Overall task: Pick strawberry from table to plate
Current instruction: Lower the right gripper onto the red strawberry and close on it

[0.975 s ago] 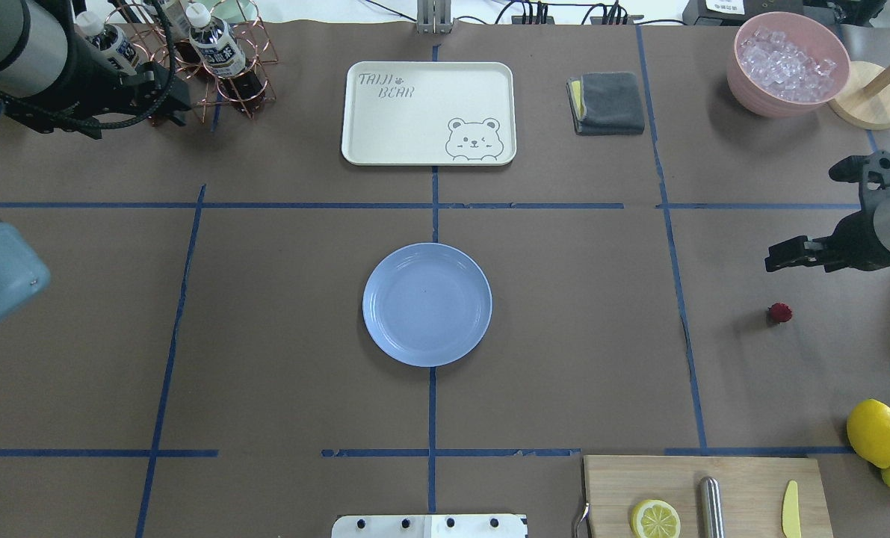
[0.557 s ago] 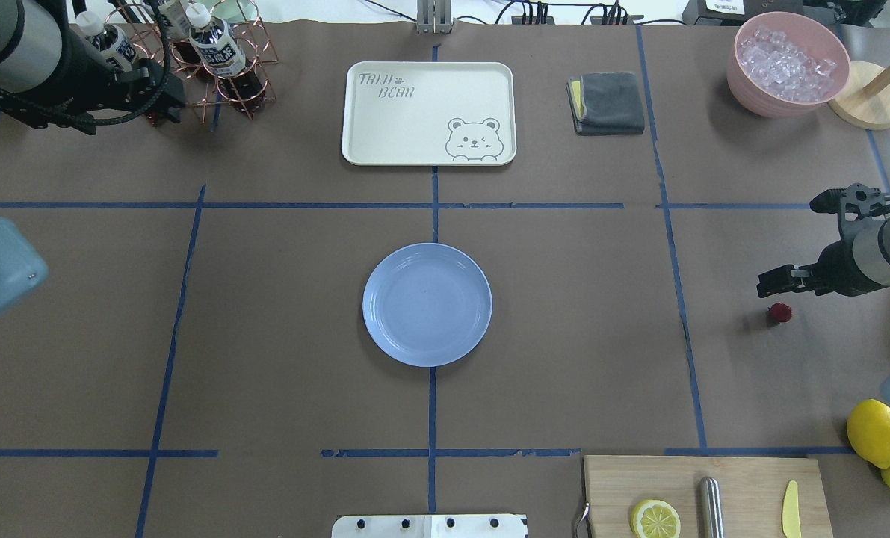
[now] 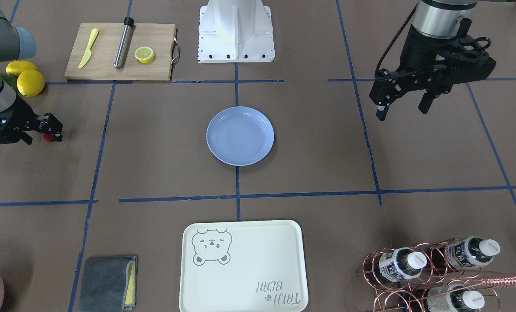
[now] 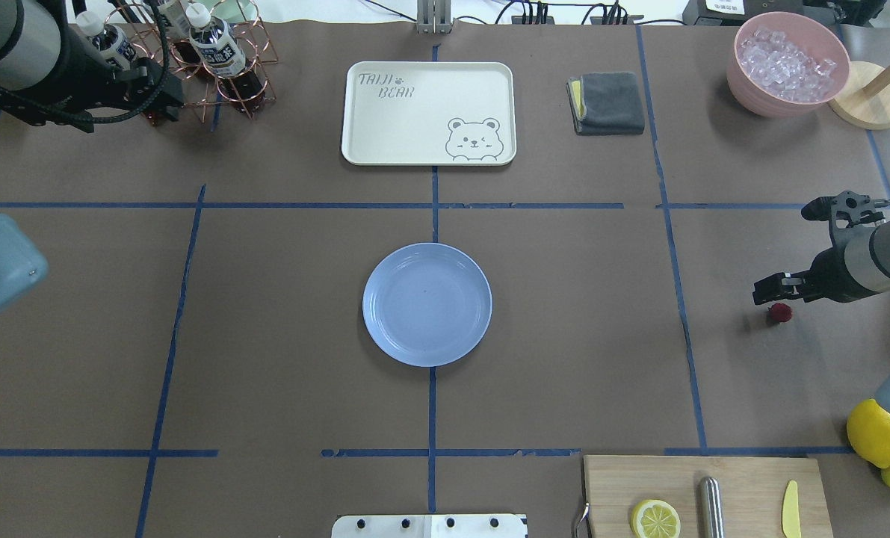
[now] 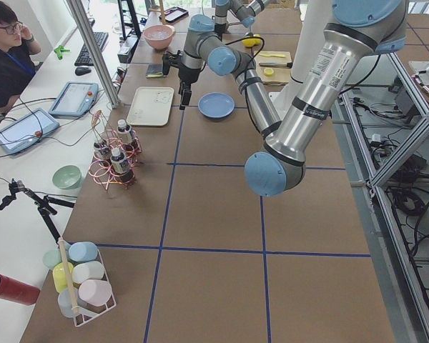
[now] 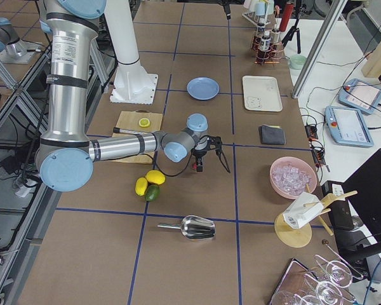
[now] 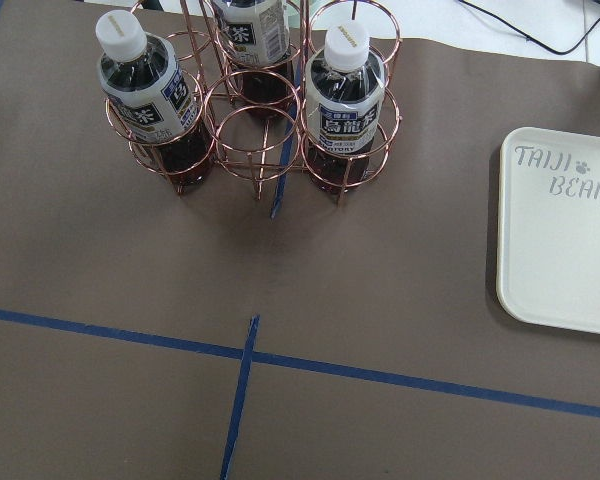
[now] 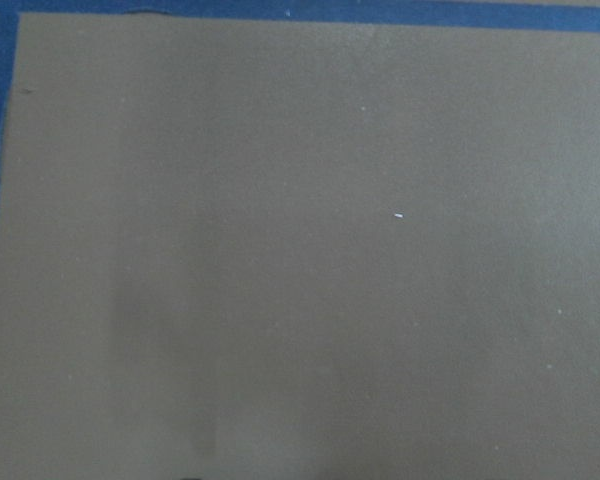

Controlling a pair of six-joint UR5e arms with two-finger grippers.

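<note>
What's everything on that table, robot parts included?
table: one, brown with blue tape lines, under everything
plate: one, pale blue, centre, empty
strawberry: one, dark red, on the table at the robot's right
tray: one, cream with a bear, far middle
cloth: one, grey and yellow, beside the tray
bowl: one, pink, holding ice, far right corner
cutting board: one, wooden, near right, carrying lemon half, metal rod, yellow knife
lemons: two, yellow, right of the board
green fruit: one, beside the lemons
bottles: three, dark with white caps, in a copper rack, far left
left gripper: one, black, open, raised on robot's left
right gripper: one, black, open, by the strawberry
</note>
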